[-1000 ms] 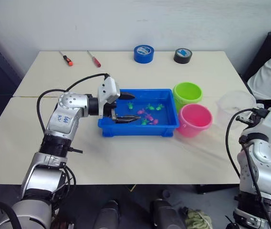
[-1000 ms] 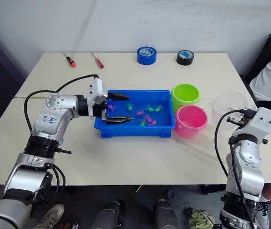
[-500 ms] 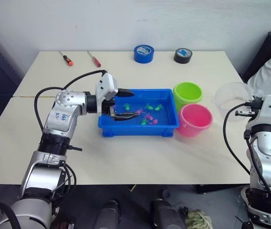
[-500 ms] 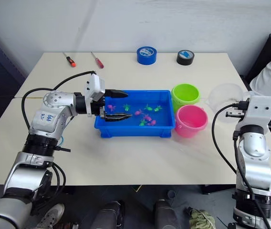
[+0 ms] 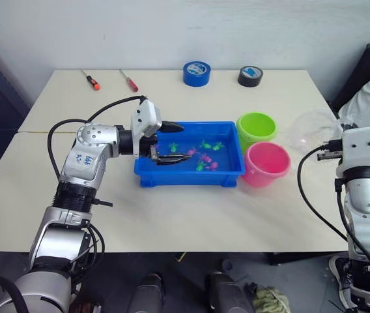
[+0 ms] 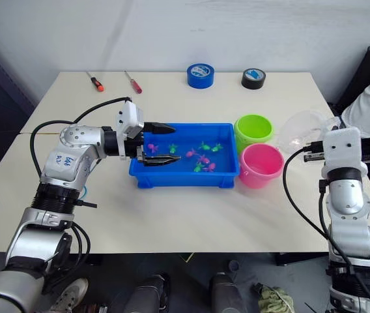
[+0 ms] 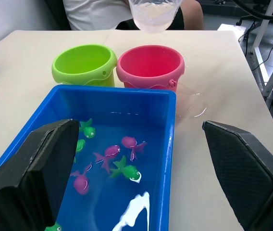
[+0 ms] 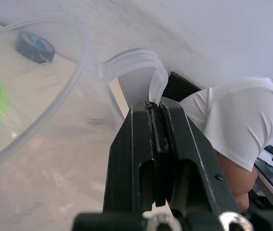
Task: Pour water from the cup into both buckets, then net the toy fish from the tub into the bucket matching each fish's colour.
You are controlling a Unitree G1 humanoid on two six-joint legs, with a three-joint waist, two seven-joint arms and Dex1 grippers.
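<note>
Tub (image 5: 191,175) sits mid-table (image 5: 172,215), long side across, water inside. Toy fish (image 7: 108,154), pink and green, are scattered in the tub's middle and right part; the left wrist view shows about eight, some partly hidden by a finger.

Left tool (image 5: 172,141) hangs over the tub's left end, fingers (image 7: 35,168) spread wide, holding nothing. One finger reaches over the far rim, the other high over the water.

Green bucket (image 5: 256,128) stands just right of the tub's far right corner. Pink bucket (image 5: 266,163) stands nearer, touching or almost touching the green one and the tub's right end. Whether either holds water cannot be told.

Cup (image 6: 302,130) is held up off the table at the right side, tilted, mouth toward the buckets. Right tool (image 8: 156,125) is clamped tight on the cup's handle, as the right wrist view shows. Small wet patch (image 7: 192,103) lies on the table beside the pink bucket.

Far edge of the table: two screwdrivers (image 5: 92,81) at left, blue tape roll (image 5: 196,73) in the middle, black tape roll (image 5: 251,75) to its right.

Person in a white shirt (image 8: 240,120) sits beyond the table's right edge.
</note>
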